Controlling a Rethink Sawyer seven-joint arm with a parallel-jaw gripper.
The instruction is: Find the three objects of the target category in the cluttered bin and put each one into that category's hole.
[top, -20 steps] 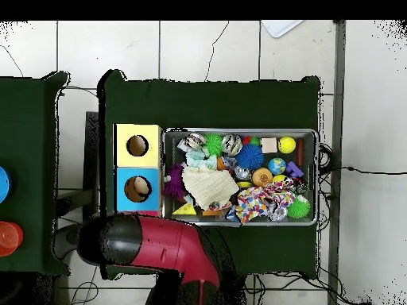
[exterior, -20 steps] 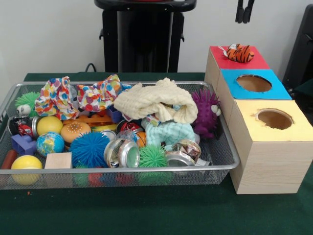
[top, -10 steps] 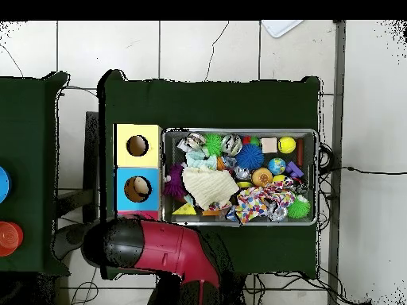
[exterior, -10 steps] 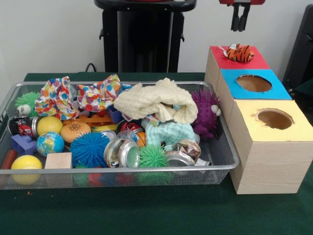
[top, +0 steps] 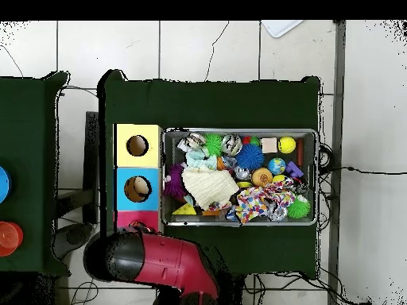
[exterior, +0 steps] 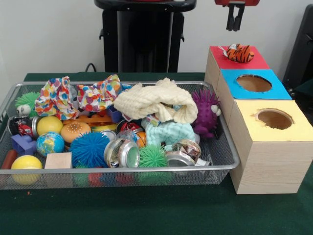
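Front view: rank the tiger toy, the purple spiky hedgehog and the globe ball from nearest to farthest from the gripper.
1. Tiger toy: on the red-topped box, just below the gripper.
2. Purple spiky hedgehog: at the bin's end beside the boxes.
3. Globe ball: near the bin's opposite end, farthest.

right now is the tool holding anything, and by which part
Nothing is held. The tool hangs empty above the boxes, its tips close together, while the tiger lies on the red-surround hole.
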